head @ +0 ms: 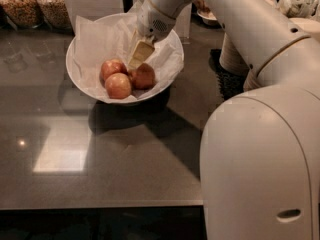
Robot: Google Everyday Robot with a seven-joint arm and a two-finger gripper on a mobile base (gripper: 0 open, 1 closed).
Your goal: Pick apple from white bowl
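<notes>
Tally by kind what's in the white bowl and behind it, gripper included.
apples in the white bowl: 3
white bowl: 1
jars behind it: 2
gripper, over the apples inside the bowl: 1
Total: 7
</notes>
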